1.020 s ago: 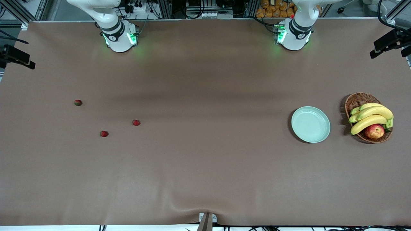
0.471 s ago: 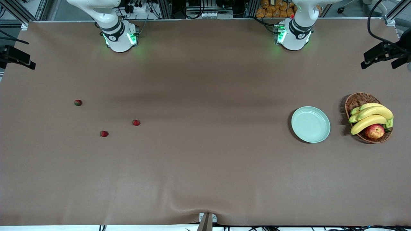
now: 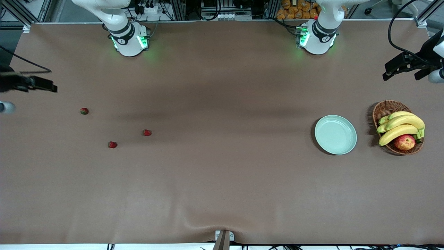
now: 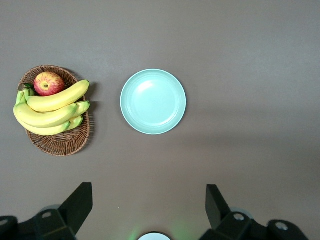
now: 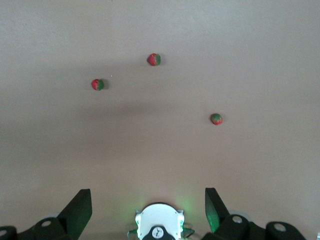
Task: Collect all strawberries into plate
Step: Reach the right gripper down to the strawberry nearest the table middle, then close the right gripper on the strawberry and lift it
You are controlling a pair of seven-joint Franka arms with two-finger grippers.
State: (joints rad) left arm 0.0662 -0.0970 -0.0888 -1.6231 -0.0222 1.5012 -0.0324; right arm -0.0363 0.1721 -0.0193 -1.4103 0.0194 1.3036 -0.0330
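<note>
Three strawberries lie on the brown table toward the right arm's end: one (image 3: 84,111) farthest from the front camera, one (image 3: 147,132) toward the table's middle, one (image 3: 112,144) nearest the camera. The mint-green plate (image 3: 335,134) sits bare toward the left arm's end. My right gripper (image 5: 147,205) hangs open and high; the three strawberries (image 5: 154,59) show well below it. My left gripper (image 4: 148,200) hangs open and high, with the plate (image 4: 153,101) far below. Neither gripper holds anything.
A wicker basket (image 3: 385,108) with bananas (image 3: 402,125) and a red-yellow apple (image 3: 404,142) stands beside the plate, toward the left arm's end of the table. The right hand (image 3: 29,83) and left hand (image 3: 406,65) show at the front view's edges.
Both hands have swung in over the table ends, the right one toward the strawberries, the left one toward the basket and plate. Strawberries, plate and basket have not moved.
</note>
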